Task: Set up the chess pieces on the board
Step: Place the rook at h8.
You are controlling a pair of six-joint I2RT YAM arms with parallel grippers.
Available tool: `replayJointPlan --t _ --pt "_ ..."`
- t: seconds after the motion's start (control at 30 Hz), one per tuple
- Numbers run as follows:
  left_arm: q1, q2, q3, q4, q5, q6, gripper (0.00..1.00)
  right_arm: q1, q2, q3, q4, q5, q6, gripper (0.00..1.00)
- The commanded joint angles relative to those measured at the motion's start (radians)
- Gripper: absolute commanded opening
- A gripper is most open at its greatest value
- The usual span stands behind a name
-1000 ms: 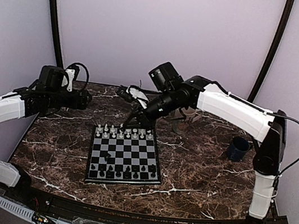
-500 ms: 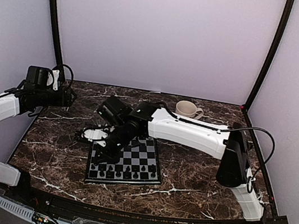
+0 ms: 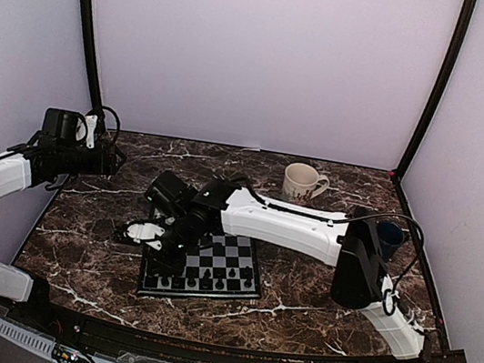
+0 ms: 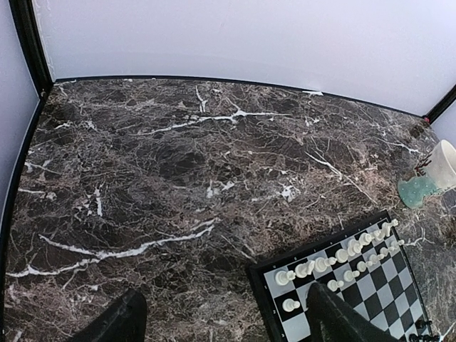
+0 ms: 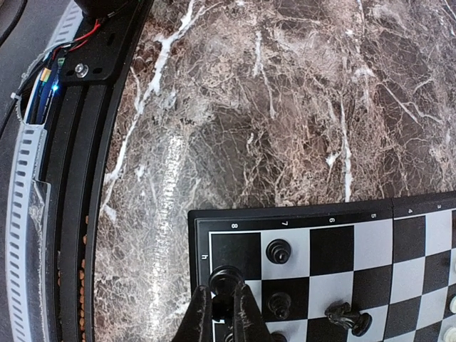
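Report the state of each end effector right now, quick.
Left end effector: open, holding nothing.
Right end effector: closed on a black chess piece at the corner square of the board.

Board [image 3: 239, 257]: black and light-grey checks, thin dark border.
Black pieces [image 5: 278, 251]: glossy black.
White pieces [image 4: 342, 255]: cream.
Table [image 3: 300, 283]: dark brown marble, white veins.
Mug [image 3: 300, 182]: cream, faint print.
Cup [image 3: 389, 237]: dark blue.
Arms [image 3: 281, 225]: white shells, black joints.
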Motion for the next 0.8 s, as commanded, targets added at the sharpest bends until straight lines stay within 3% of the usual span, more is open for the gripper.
replayJointPlan --t 0.0,0.77 --pt "-0.002 0.000 -0.005 -0.011 0.023 0.004 0.79 0.012 0.035 0.046 -0.001 0.025 -0.001 0.06" --pt "-0.002 0.012 -0.003 -0.011 0.061 0.010 0.76 0.039 0.096 0.069 0.000 0.071 -0.008 0.07"
